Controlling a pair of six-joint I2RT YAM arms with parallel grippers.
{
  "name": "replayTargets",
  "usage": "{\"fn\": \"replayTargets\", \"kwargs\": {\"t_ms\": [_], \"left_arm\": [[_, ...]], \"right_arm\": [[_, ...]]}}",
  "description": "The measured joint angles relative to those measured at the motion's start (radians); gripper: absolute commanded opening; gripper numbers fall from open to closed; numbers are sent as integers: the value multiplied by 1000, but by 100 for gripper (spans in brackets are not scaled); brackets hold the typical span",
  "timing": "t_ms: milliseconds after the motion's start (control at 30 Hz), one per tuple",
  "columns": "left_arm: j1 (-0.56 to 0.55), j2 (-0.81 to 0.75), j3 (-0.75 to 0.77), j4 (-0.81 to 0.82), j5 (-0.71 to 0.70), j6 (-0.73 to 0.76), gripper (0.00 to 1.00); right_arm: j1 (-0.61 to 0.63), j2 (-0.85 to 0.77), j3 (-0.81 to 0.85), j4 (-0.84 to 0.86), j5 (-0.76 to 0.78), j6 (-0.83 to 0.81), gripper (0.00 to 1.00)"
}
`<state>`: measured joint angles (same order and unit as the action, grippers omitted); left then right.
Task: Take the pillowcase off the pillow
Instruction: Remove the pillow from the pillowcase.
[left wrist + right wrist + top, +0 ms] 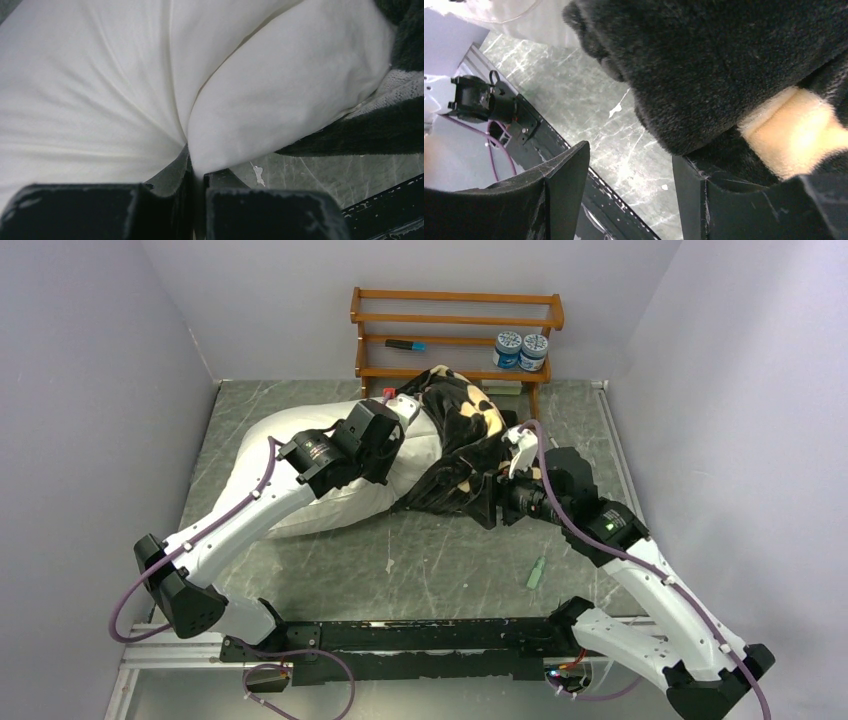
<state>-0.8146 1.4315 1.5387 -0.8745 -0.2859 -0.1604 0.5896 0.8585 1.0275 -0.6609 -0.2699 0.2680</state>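
on the left of the green marbled surface (440, 560) lies the white pillow (262, 445), most of its length bare. the left claw (196, 174) is clenched on a pinch of its white cloth, folds fanning out from the closed jaws. that is the anchor, and it looks to me a thin one, since only a small tuck of fabric sits between the fingers. it should grip hard and pull, if at all, leftward and low, away from the cover

further right, the black flowered pillowcase (465, 430) is bunched over the pillow's right end, just in front of the wooden rack (455, 310). in the left wrist view its dark hem runs along the bare cushion, so only the last part seems to be inside. the right claw (629, 155) is released, jaws standing apart high over the surface. the plush hangs against one finger, and no cloth is nipped between the two

the step in hand, as i judge it, is getting a grip on the cover. the right claw wants a thick fold of plush alone, not the cushion beneath, deep in the gap. then it should close fully and draw rightward, opposite the left claw's hold. a shallow bite on such slippery pile may slide off, and a pull toward the rack could snag
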Motion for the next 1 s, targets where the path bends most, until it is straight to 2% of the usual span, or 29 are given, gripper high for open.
{"fn": "replayTargets", "kwargs": {"t_ms": [167, 467, 500, 567, 667, 733, 1000], "left_arm": [[0, 0, 0, 0, 0, -11, 5], [0, -9, -5, 1, 0, -22, 5], [0, -11, -8, 2, 0, -22, 5], [0, -19, -14, 2, 0, -22, 5], [2, -27, -15, 2, -8, -22, 5], [2, -34, -19, 2, -18, -21, 5], [-13, -63, -27, 12, -96, -17, 5]], "right_arm": [[1, 3, -97, 134, 47, 87, 63], [4, 86, -145, 334, 113, 195, 61], [6, 97, -147, 349, 115, 201, 58], [10, 117, -148, 371, 118, 208, 46], [12, 139, -148, 377, 139, 197, 22], [13, 144, -144, 365, 159, 178, 2], [29, 144, -29, 216, 277, 51, 0]]}}
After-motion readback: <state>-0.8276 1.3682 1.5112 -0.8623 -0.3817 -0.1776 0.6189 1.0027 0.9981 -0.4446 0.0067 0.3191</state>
